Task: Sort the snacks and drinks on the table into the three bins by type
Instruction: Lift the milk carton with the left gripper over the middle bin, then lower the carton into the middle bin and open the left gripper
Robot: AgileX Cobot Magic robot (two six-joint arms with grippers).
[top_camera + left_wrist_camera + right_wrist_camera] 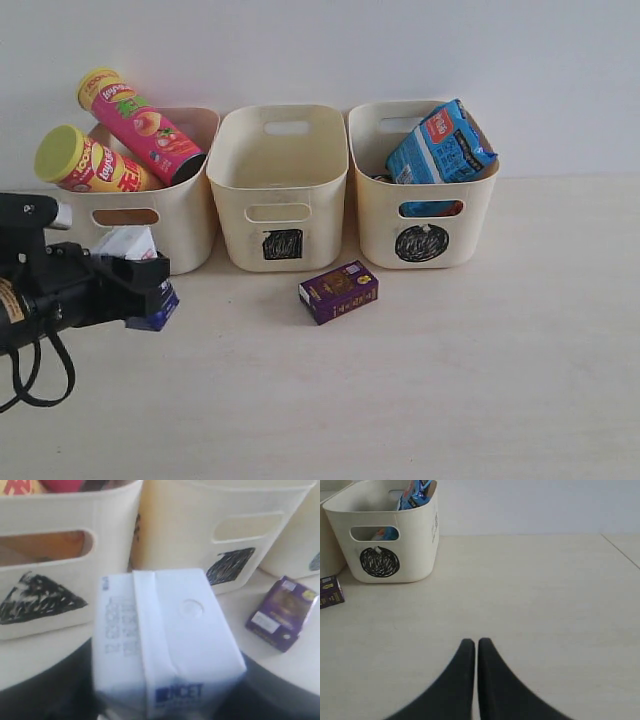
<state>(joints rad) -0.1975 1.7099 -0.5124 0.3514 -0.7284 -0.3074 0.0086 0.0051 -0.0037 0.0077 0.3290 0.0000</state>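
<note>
My left gripper (140,285) is shut on the white carton with blue print (127,243), held just above the table in front of the triangle bin (190,215). In the left wrist view the carton (165,635) fills the middle between my dark jaws, facing the triangle bin (50,595) and the square bin (225,535). The pink tube (140,125) and the yellow-red tube (90,165) lean in the triangle bin. A blue packet (440,145) sticks out of the circle bin (425,215). The purple carton (338,291) lies before the square bin (283,190). My right gripper (476,641) is shut and holds nothing. No orange packet shows.
A white wall stands right behind the bins. The pale wooden table (530,590) stretches to the right of the circle bin (395,545); a table seam (620,550) runs at its far right. The purple carton's end (330,592) shows beside that bin.
</note>
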